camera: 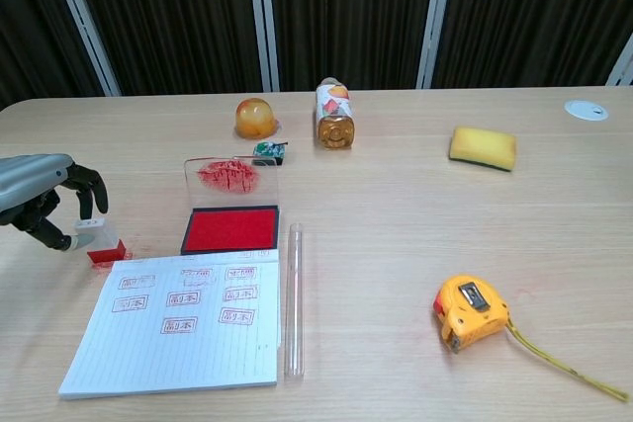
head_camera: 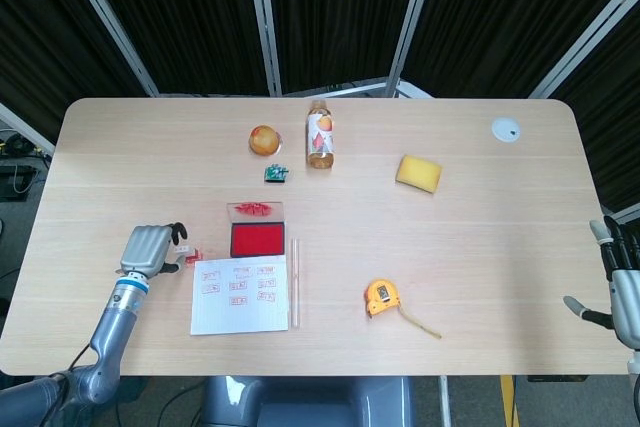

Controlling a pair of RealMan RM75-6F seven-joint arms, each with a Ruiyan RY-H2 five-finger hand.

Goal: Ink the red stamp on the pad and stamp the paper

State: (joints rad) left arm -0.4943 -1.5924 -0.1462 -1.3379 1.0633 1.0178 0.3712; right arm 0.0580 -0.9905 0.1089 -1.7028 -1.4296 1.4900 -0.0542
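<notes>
The red stamp (camera: 102, 241) stands upright on the bench (camera: 396, 205), just left of the ink pad (camera: 230, 228) and just above the top left corner of the paper (camera: 183, 323); it has a clear upper body and a red base. The left robot hand (camera: 45, 203) is at the stamp from the left, its dark fingers (camera: 89, 185) curled over the top of the clear body and its thumb low on the near side, so it seems to have the stamp pinched, though whether the grip is firm is hard to tell. In the head view the same robot hand (head_camera: 150, 248) leaves most of the stamp (head_camera: 190, 253) in sight. The ink pad lies open, its red surface facing up and its clear lid (camera: 230, 177), smeared with red, standing at the back edge. The paper is a lined sheet carrying several red stamped marks in its upper part. A clear tube (camera: 293, 298) lies along the paper's right edge. Further right sits a yellow tape measure (camera: 471, 311) with its cord strap lying out beside it. Toward the far side are a small green item (camera: 267, 151), an orange ball (camera: 254, 117), a bottle (camera: 334, 114) and a yellow sponge (camera: 483, 147), with a white disc (camera: 587, 109) near the far right corner. The right robot hand (head_camera: 618, 279) hangs off the bench's right edge, fingers spread and holding nothing.
</notes>
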